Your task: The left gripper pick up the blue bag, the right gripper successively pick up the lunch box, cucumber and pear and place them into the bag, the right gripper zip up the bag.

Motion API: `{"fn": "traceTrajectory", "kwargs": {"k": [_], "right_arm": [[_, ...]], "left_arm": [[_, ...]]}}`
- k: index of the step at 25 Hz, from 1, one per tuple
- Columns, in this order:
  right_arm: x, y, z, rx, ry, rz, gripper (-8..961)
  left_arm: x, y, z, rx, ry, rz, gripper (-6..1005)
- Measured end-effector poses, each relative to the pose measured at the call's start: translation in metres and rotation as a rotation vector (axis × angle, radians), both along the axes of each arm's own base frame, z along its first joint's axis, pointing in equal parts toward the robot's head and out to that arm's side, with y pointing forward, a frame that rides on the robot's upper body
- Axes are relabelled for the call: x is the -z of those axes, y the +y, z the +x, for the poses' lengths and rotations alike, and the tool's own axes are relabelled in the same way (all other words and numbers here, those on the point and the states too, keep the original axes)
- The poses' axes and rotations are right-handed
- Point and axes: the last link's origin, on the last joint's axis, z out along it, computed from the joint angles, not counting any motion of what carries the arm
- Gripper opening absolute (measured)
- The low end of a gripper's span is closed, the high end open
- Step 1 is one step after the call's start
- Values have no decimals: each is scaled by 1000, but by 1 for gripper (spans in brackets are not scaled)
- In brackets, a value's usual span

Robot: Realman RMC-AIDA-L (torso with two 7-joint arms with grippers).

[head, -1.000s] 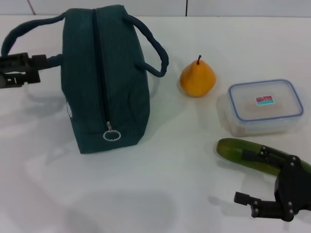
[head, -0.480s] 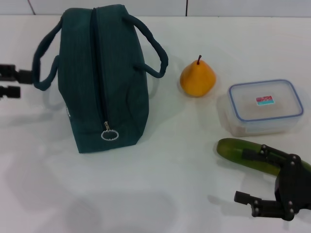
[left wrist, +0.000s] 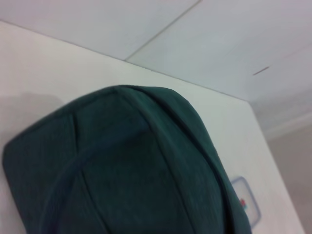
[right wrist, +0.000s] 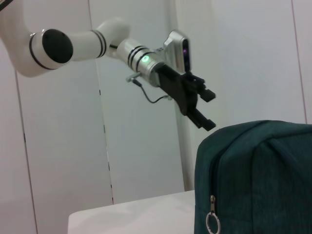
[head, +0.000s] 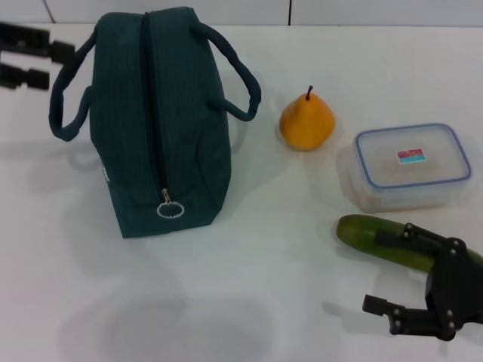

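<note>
Bag [head: 158, 121]: dark teal, upright on the white tabletop [head: 249, 302], left of centre; zip closed along the top, ring pull [head: 170, 209] hanging at the near end; one handle [head: 68, 98] drooping on the left side, the other [head: 238, 83] arching to the right; side panel filling the lower part of the left wrist view [left wrist: 126, 170].
Left gripper [head: 30, 54]: far left, raised beside the bag's far end, clear of the handle; jaws spread and empty, seen apart in the right wrist view [right wrist: 200, 109] above the bag's top edge [right wrist: 253, 165].
Right gripper [head: 392, 283]: low at the near right corner, jaws spread wide, holding nothing; upper finger over the cucumber, lower finger above bare tabletop.
Pear [head: 307, 121]: yellow-orange, stem up, standing right of the bag, near the right handle but apart from it.
Lunch box [head: 411, 166]: clear with blue-rimmed lid on, small red and teal label on top, right of the pear.
Cucumber [head: 362, 232]: lying just in front of the lunch box, right end hidden behind the right gripper.
</note>
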Motion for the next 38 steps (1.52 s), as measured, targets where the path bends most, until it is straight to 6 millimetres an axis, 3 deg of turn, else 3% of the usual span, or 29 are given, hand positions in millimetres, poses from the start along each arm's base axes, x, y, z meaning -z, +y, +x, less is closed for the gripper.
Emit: {"fn": "traceTrajectory", "kwargs": {"k": [10, 21, 28, 38], "right_arm": [[0, 2, -1, -8, -3, 4, 870], [0, 2, -1, -7, -1, 6, 869], [0, 2, -1, -4, 0, 8, 870], [0, 3, 0, 0, -3, 11, 869]], "left_arm": [[22, 33, 32, 11, 134, -12, 861], [27, 43, 28, -13, 179, 31, 862], [47, 44, 26, -9, 218, 6, 862], [56, 45, 24, 23, 243, -10, 855]]}}
